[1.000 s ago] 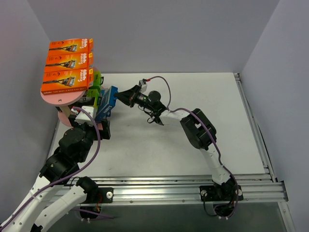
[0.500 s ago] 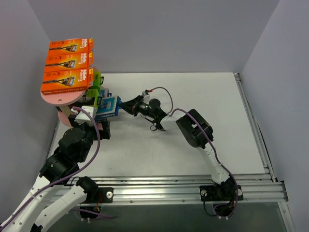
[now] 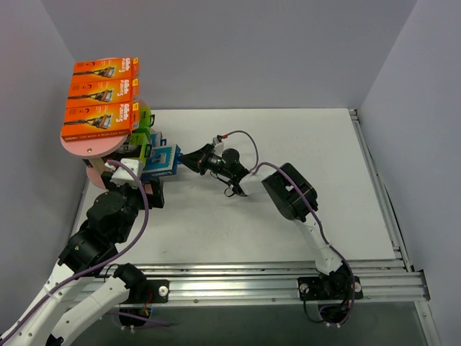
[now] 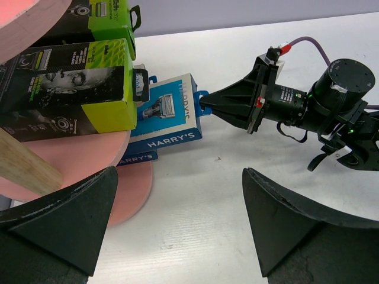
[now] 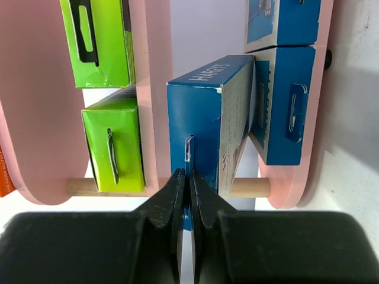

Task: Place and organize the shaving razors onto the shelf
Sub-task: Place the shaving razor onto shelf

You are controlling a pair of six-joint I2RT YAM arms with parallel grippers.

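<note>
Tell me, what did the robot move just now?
The right arm, jaws shut on the blue razor pack, brought it down beside the pink shelf. The orange packs on top and the left arm stayed put.

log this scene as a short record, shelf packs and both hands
orange packs: three side by side on top of the shelf
green packs: two on the board below
blue pack: tilted, partway into the shelf, above other blue packs
right hand: shut on the blue pack's hang tab
left hand: open, empty, near the shelf
</note>
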